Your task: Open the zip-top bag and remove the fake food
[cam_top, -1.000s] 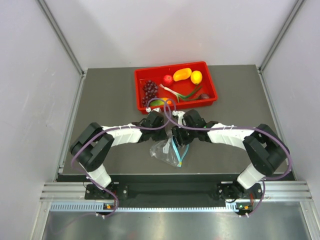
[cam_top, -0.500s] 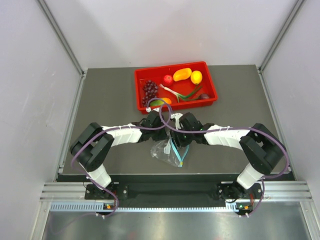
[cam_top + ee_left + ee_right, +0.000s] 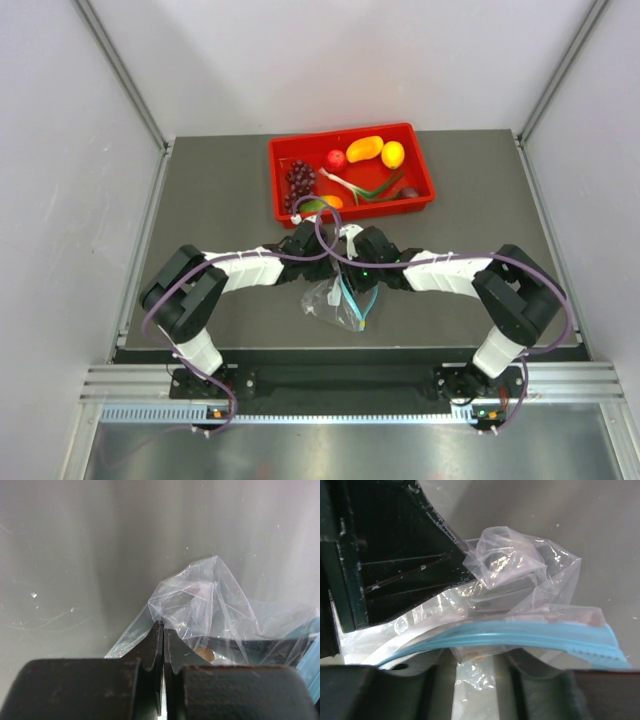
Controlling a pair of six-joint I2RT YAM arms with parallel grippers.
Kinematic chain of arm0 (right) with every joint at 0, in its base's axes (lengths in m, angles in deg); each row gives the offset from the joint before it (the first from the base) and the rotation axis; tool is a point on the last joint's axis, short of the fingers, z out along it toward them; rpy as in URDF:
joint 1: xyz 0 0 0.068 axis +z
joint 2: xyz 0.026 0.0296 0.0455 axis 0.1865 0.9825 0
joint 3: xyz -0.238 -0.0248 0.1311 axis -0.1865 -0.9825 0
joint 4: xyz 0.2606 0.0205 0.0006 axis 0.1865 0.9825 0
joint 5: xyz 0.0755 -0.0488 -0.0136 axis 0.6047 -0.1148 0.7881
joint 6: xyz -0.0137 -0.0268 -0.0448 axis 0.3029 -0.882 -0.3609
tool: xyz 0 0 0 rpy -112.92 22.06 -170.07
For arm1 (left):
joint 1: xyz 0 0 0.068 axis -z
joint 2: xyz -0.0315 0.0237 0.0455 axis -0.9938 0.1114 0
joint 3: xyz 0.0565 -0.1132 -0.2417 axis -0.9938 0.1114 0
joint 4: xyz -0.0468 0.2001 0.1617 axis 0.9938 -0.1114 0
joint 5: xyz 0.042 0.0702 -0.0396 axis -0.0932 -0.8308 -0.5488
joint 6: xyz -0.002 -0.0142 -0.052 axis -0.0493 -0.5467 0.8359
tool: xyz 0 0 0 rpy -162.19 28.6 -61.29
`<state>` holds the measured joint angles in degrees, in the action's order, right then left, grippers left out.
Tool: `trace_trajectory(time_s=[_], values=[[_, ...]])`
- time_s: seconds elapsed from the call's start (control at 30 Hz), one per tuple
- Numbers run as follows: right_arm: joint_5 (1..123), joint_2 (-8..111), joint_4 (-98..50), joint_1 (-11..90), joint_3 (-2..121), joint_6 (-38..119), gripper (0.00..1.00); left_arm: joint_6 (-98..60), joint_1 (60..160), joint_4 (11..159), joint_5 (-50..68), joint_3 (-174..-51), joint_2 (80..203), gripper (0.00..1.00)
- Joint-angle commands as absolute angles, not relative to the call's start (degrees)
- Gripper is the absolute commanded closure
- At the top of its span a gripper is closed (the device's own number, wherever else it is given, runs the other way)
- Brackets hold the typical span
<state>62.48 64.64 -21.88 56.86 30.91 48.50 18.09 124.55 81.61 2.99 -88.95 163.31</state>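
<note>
Sliding left, my right gripper (image 3: pixel 472 682) met the left gripper (image 3: pixel 163 635), clamped on the bag (image 3: pixel 335 303) just before the tray (image 3: pixel 350 131); whether the right's fingers gripped I could not tell. Opening seemed near.

no legible text, labels or numbers

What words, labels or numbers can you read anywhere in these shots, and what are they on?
No text can be read in any view.
zip-top bag: no print shows on the clear plastic.
teal zip strip: plain, no lettering.
white strip at the bag's edge: no print visible on the part that shows.
red tray: no marking can be made out from the top camera.
</note>
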Motion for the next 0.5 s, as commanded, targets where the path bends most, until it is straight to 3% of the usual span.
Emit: trace_trajectory(time_s=[0.0, 0.2, 0.47], values=[[59.82, 67.35, -19.97, 58.56, 32.02, 46.32, 0.72, 18.10, 124.56, 84.32, 3.50, -89.65, 162.17, 1.00], [57.71, 66.04, -17.33, 58.56, 31.76, 46.32, 0.80, 18.01, 124.38, 84.40, 3.14, -89.30, 161.90, 1.00], [55.95, 55.07, -11.36, 57.95, 30.53, 47.73, 0.82, 18.62, 122.28, 84.66, 2.27, -87.46, 161.20, 1.00]])
